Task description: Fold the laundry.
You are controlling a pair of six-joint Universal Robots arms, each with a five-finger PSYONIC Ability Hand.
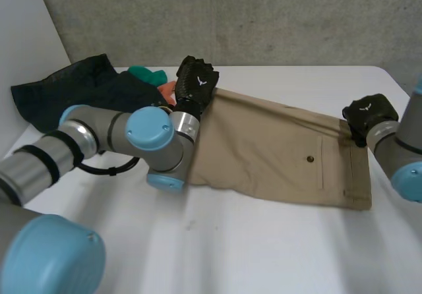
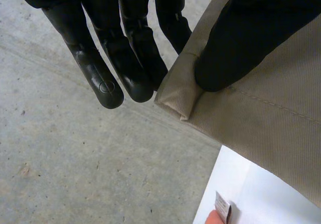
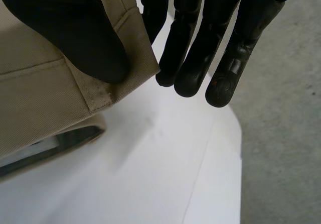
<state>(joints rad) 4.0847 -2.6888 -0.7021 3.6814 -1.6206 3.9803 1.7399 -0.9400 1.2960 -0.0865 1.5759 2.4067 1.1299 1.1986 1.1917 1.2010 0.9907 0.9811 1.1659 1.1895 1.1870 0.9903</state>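
Counter [image 1: 264,254]: white, carries all the laundry.

Khaki garment [image 1: 277,155]: stretches across the counter, its far edge held up off it by both hands (trousers or shorts, cannot tell which; buttoned back pocket faces up); its long axis runs from one robot hand to the other, with the waistband at the right end.

Dark heap [image 1: 72,86]: unsorted laundry just beyond the garment's left end; teal and orange pieces lie between the heap and the garment.

Left robot hand [image 1: 196,83]: at the garment's far left corner; its wrist view shows the thumb pressed on top of the hem corner [image 2: 175,101] and straight fingers running behind it; cloth pinched.

Right robot hand [image 1: 370,116]: at the garment's far right corner; thumb clamps the waistband corner [image 3: 133,58] against straight fingers; cloth pinched.

Judgement: the hands hold opposite ends of the long axis, both on the far edge; each is nearest its own end, so a fold could bring the far edge over the near edge, or one end over the other.
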